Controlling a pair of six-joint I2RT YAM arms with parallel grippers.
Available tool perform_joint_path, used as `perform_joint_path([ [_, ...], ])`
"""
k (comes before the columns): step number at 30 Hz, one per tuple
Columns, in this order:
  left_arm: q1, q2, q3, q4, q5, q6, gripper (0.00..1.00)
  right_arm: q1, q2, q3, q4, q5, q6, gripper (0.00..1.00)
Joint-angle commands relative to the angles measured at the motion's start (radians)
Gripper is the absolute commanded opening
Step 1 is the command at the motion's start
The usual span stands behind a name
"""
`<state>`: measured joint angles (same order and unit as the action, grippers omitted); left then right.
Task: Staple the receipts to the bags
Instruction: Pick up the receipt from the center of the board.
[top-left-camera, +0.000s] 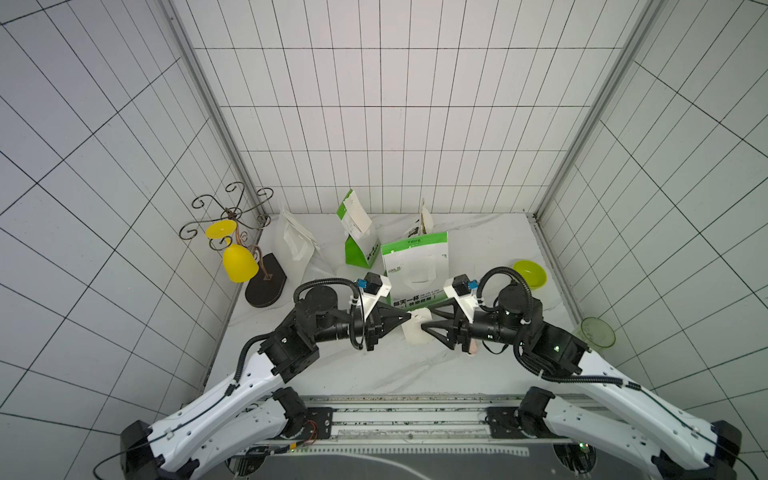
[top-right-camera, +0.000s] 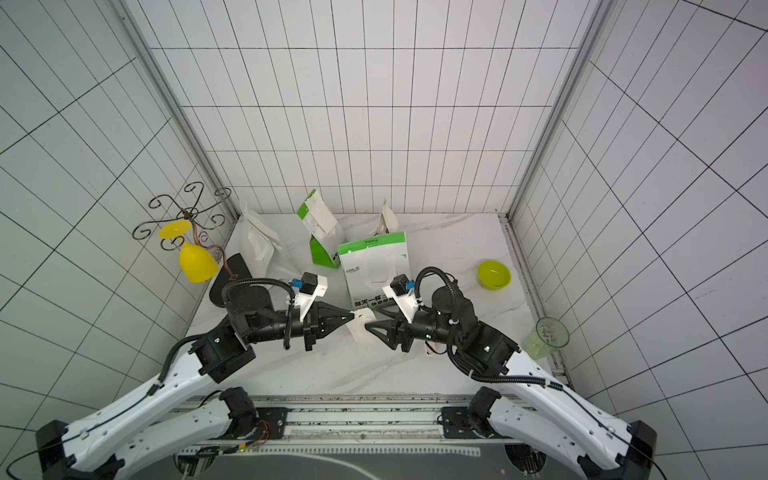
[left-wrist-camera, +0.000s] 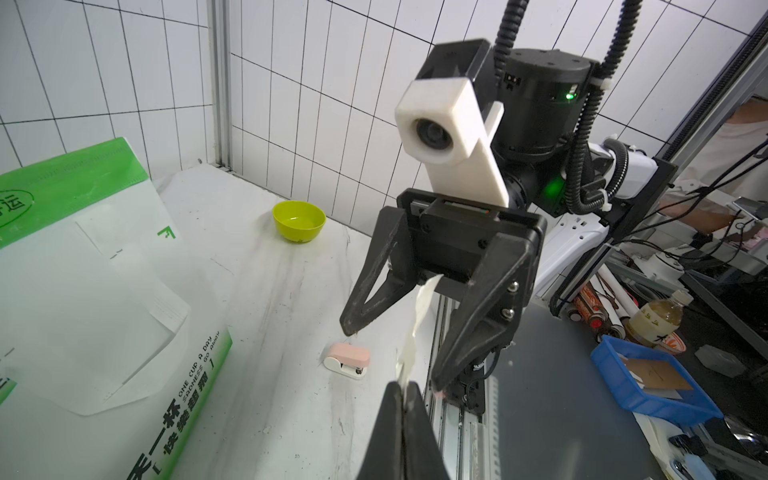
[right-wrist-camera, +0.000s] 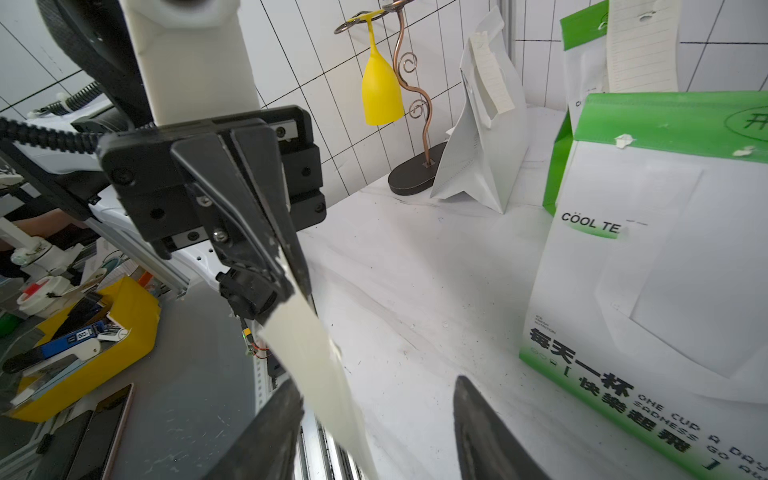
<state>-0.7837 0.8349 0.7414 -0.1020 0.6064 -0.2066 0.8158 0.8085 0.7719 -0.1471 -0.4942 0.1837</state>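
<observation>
Marble table in a white-tiled booth, and a receipt hangs in mid-air between the two arms!
Left tool is clamped tight on one end of the strip; right tool has its jaws spread wide around the other end. Just behind stands a green-and-white bag, with a plain white bag further back, and a pink stapler lies on the table beneath the right arm.

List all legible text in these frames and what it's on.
"CÖOL TE": front white-and-green bag.
"每天一杯": same bag, near its base.
"ONE CUP A DAY": same bag.
"SADNESS GO": same bag, rest cut off.
"快樂起飛": same bag, the second Chinese line.
Its oval logo and the print on the receipts: too blurred to read.
</observation>
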Motion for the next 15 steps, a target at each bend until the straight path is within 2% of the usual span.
perform_joint_path([
  [1, -0.003, 0.007, 0.045, -0.066, 0.050, 0.052, 0.00, -0.025, -0.001, 0.143, -0.014, -0.135, -0.035, 0.56],
  [7, -0.002, 0.004, 0.048, -0.081, 0.071, 0.057, 0.00, -0.030, 0.024, 0.159, -0.014, -0.138, -0.035, 0.46],
  [13, -0.002, 0.016, 0.047, -0.062, 0.056, 0.042, 0.00, -0.029, 0.034, 0.153, 0.001, -0.137, -0.025, 0.15],
  [14, -0.003, 0.019, 0.050, -0.055, 0.040, 0.031, 0.02, -0.029, 0.034, 0.151, 0.005, -0.134, -0.021, 0.07],
  [15, -0.002, 0.020, 0.056, -0.055, 0.019, 0.026, 0.22, -0.030, 0.032, 0.150, 0.007, -0.111, -0.013, 0.00],
])
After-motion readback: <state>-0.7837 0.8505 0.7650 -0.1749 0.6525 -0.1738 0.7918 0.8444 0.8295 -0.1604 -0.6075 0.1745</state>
